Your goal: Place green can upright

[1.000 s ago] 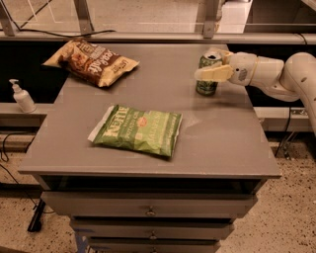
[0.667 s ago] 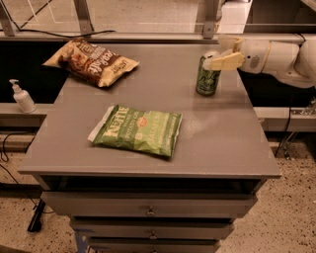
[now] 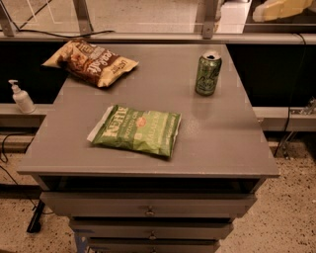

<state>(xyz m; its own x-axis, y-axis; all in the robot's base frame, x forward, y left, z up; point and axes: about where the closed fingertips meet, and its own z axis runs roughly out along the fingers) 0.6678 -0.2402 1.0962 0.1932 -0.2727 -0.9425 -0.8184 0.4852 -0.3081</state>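
Note:
The green can [image 3: 208, 73] stands upright on the grey table [image 3: 222, 143], near the back right corner, with its silver top facing up. Nothing touches it. My gripper [image 3: 277, 10] shows only as a pale shape at the top right edge of the view. It is raised well above and to the right of the can, beyond the table's back rail, and holds nothing that I can see.
A green crisp bag [image 3: 136, 131] lies flat at the table's middle. A brown crisp bag [image 3: 91, 62] lies at the back left. A white pump bottle [image 3: 22, 97] stands on a ledge to the left. Drawers [image 3: 148, 210] are below the tabletop.
My gripper was at the can a second ago. It has since let go and drawn back up and to the right. The can stays upright in place.

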